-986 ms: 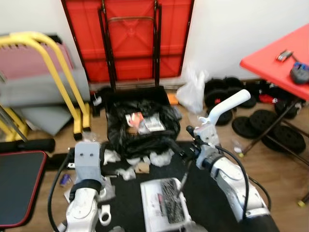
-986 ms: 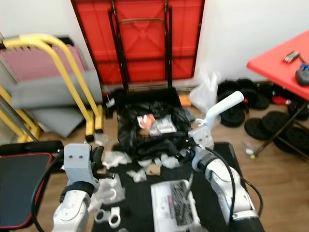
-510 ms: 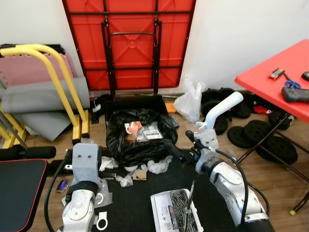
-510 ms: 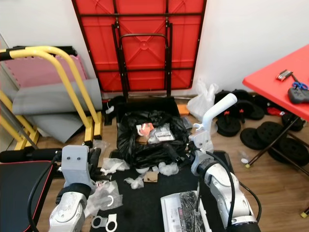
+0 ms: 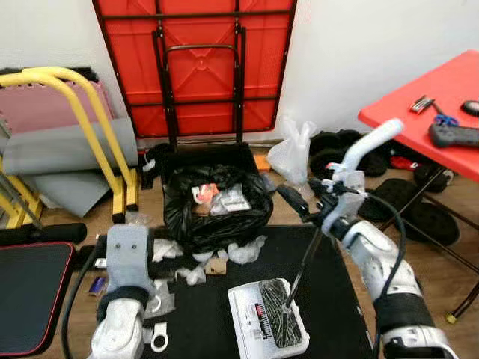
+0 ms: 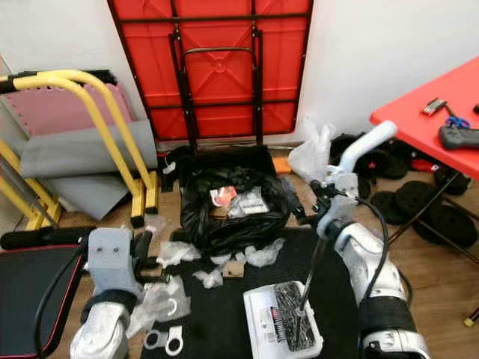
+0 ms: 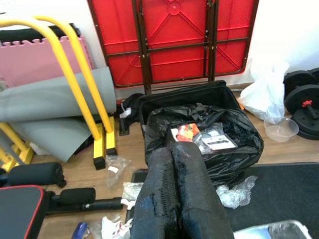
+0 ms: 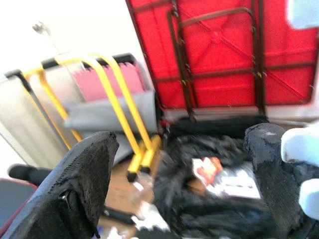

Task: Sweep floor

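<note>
White-handled broom [image 5: 364, 153] sits near the right hand [image 5: 299, 203], whose fingers are spread; its brush rests on the dustpan [image 5: 268, 320]. Light, stiff: grip mid-shaft. Left hand [image 7: 174, 199] is clenched, empty, near scraps [image 5: 196, 275] on the floor.

- The right wrist view is blurred, so the items in the black trash bag [image 8: 219, 199] there cannot be read.
- The red table [image 5: 426, 105] on the right is cut off by the picture's edge; the small tools [image 5: 430, 111] on it are too small to name.
- The black pad [image 5: 30, 292] with red trim runs out of the lower left corner.
- The print on the white dustpan [image 5: 266, 318] is too small to read.
- The left gripper [image 7: 177, 194] hides part of the floor mat [image 7: 294, 184] behind its closed fingers.
- The folded red table [image 5: 194, 60] against the wall is cropped at the top.
</note>
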`<state>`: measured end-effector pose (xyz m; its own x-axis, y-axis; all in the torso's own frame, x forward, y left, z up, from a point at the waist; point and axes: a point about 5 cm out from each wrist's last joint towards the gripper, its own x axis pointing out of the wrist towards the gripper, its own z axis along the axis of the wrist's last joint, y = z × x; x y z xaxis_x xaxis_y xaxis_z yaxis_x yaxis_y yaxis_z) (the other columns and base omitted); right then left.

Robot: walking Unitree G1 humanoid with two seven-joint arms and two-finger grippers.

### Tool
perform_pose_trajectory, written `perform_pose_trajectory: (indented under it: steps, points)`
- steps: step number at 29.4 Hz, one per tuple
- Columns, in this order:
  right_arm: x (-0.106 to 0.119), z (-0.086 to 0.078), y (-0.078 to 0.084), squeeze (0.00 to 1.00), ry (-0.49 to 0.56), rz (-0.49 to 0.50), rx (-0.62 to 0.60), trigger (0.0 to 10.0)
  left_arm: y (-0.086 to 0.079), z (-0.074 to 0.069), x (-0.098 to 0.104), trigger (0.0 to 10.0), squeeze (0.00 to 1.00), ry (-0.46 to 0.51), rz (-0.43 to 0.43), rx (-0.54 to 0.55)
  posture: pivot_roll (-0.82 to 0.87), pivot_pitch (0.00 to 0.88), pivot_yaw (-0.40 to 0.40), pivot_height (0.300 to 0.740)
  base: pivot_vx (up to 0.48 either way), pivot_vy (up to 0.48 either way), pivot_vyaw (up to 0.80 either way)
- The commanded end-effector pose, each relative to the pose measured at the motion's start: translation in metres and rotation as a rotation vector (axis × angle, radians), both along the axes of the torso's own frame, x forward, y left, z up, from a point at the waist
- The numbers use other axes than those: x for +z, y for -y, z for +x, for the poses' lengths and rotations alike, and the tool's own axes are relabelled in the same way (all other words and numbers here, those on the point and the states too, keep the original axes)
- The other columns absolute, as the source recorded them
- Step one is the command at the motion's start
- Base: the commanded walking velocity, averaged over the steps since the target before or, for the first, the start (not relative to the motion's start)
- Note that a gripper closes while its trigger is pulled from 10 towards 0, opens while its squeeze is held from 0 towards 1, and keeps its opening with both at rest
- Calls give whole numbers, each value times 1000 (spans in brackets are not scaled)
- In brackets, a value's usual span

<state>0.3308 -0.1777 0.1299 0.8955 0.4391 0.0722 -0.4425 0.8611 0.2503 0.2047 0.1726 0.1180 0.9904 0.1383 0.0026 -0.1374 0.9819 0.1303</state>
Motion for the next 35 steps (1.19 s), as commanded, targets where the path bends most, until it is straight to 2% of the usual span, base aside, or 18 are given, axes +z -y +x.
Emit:
perform_pose_trajectory:
  steps: [1,5,6,7,9,12,15,16,18,23,31,34,35]
  points:
    - [13,4,2,0,78,20,-8,10000,-1,-3,0,10000,0,-11,5,19,-18,15,-44,740,0,0,0]
    - [-10,7,6,0,-26,82,-39,10000,-2,-8,2,10000,0,-16,12,9,-9,41,-40,740,0,0,0]
    - [-10,7,6,0,-26,82,-39,10000,-2,-8,2,10000,0,-16,12,9,-9,41,-40,740,0,0,0]
    - [-25,5,13,0,-94,113,-73,10000,-2,-10,3,10000,0,-17,13,5,-6,53,-36,740,0,0,0]
    - [-31,3,17,0,-120,117,-86,10000,-1,-11,4,10000,0,-18,13,4,-6,53,-36,740,0,0,0]
    - [-69,-14,39,0,-289,6,-180,10000,0,-13,6,10000,0,-18,12,-7,-11,75,-23,740,0,0,0]
    - [-78,-19,44,0,-329,-21,-202,10000,0,-14,7,10000,0,-17,12,-10,-11,75,-23,740,0,0,0]
    - [-88,-25,50,0,-382,-53,-239,10000,0,-14,8,10000,0,-19,14,-15,-12,83,-19,740,0,0,0]
    - [-113,-44,66,0,-525,-178,-325,10000,1,-16,9,10000,0,-26,17,-24,-8,90,-19,740,0,0,0]
    - [-120,-50,72,0,-568,-265,-337,10000,1,-17,9,10000,0,-30,17,-25,-5,93,-25,740,0,0,0]
    - [-112,-49,73,0,-536,-279,-266,10000,1,-17,9,10000,0,-34,17,-26,-17,89,-30,740,0,0,0]
    - [-94,-46,71,0,-451,-250,-176,10000,1,-15,9,10000,0,-35,16,-26,-31,84,-34,740,0,0,0]
    - [-75,-48,63,0,-370,-214,-66,10000,1,-14,8,10000,0,-36,16,-25,-43,81,-34,740,0,0,0]
